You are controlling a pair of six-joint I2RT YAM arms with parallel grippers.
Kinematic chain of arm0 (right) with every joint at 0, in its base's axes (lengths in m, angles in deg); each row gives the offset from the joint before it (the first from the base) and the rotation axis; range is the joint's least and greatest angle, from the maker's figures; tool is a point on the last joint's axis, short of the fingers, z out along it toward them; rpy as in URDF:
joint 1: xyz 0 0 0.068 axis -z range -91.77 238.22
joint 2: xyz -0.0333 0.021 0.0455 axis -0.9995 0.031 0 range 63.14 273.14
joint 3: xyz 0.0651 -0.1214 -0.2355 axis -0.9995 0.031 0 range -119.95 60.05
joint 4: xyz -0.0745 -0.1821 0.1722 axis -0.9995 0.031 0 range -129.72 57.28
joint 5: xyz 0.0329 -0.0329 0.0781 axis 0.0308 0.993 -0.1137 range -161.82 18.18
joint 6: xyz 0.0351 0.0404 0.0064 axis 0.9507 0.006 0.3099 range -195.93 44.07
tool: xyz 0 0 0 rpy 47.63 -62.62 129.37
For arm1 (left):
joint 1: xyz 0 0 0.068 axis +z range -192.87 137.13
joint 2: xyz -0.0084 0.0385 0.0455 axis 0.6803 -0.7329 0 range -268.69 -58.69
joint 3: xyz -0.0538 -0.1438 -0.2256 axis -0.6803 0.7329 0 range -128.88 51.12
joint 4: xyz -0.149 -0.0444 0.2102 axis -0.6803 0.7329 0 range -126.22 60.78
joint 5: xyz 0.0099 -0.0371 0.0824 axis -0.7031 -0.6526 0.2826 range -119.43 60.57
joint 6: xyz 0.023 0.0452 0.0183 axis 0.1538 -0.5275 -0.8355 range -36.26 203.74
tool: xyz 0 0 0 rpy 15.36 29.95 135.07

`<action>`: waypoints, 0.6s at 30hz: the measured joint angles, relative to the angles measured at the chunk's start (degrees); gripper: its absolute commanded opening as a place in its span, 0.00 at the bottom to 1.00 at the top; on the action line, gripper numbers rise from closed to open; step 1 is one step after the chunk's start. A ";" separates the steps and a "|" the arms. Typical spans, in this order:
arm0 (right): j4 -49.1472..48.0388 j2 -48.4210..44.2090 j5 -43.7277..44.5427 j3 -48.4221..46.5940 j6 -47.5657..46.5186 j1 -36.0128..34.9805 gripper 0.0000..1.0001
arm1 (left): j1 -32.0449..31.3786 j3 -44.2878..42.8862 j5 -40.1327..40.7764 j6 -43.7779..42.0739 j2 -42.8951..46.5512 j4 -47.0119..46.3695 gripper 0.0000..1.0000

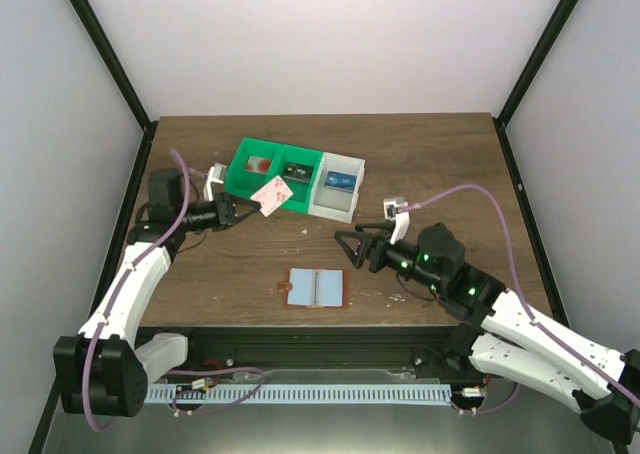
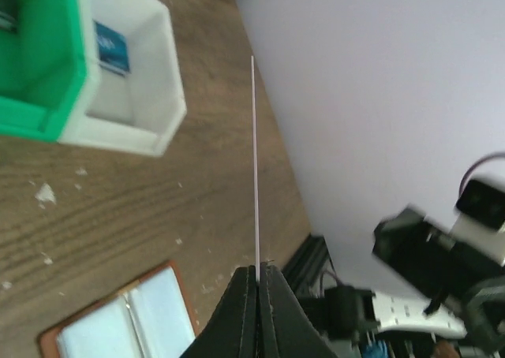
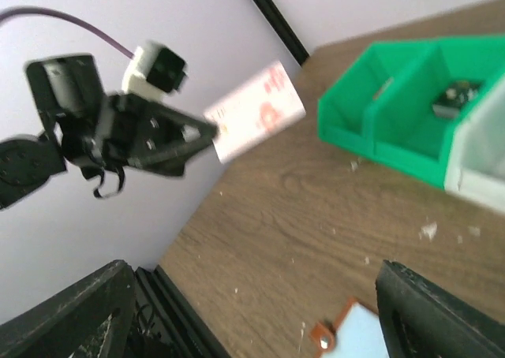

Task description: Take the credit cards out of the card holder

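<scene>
Pinches the pink card (image 1: 272, 194) tight by one edge in the left claw (image 1: 249, 209), upper centre of the top view, clear of the bin's (image 1: 234, 170) green front wall. Holds the right claw (image 1: 345, 244) released and empty, right of centre above the desk (image 1: 430, 164). Shows the blue card (image 1: 341, 183) lying in the bin's white compartment. Finds the wallet (image 1: 316, 287) open flat at lower centre, pale pockets apparently empty. Looks nearly done: only passing the pink card to the right claw and setting it down remain. Looks thin, stiff, whitish with red print.
</scene>
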 measured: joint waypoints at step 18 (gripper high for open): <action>-2.05 22.40 -42.58 -9.88 -10.56 19.71 0.62 | -13.66 8.46 -8.72 -0.46 4.92 -4.26 0.00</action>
